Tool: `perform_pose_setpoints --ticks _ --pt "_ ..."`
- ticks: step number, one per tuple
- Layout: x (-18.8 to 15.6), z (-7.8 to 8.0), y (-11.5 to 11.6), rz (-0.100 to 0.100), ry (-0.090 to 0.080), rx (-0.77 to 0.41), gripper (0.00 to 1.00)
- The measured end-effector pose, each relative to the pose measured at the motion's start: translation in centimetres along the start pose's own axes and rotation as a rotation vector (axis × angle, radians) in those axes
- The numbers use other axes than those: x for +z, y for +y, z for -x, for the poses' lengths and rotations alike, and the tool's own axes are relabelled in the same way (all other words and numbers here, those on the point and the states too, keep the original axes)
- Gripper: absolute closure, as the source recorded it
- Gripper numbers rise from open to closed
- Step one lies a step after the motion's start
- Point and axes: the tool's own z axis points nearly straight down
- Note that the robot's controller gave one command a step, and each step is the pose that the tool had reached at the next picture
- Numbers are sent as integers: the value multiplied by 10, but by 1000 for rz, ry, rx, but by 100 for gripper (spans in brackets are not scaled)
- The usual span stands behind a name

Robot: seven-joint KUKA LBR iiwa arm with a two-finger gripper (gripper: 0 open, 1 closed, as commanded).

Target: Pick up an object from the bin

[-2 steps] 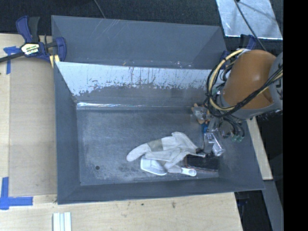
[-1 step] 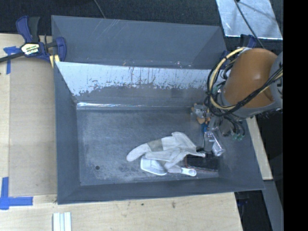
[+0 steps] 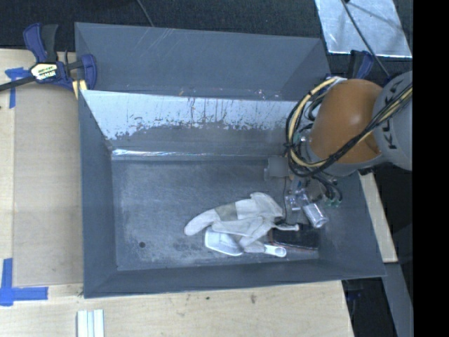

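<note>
My gripper (image 3: 293,215) hangs low over the right part of the bin floor, right at the right end of a small heap. A crumpled white glove (image 3: 235,216) lies just left of it, its fingers spread to the left. Under the glove's front edge a white plastic piece (image 3: 226,243) with a handle-like shape sticks out. A flat black object (image 3: 298,239) lies directly below the gripper, touching the glove's right end. The gripper's tips are close to the glove's right edge and the black object; whether anything is between them is hidden.
The arm with its orange dome and yellow cables comes in over the bin's right wall. The left half of the bin floor is bare grey metal, scuffed, with sloped walls all round.
</note>
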Motion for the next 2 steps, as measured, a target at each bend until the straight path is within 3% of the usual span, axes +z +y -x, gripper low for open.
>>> perform_pose_setpoints --ticks 1,2 --pt "25 -3 34 2 2 76 100" --pt "25 -3 34 2 2 75 100"
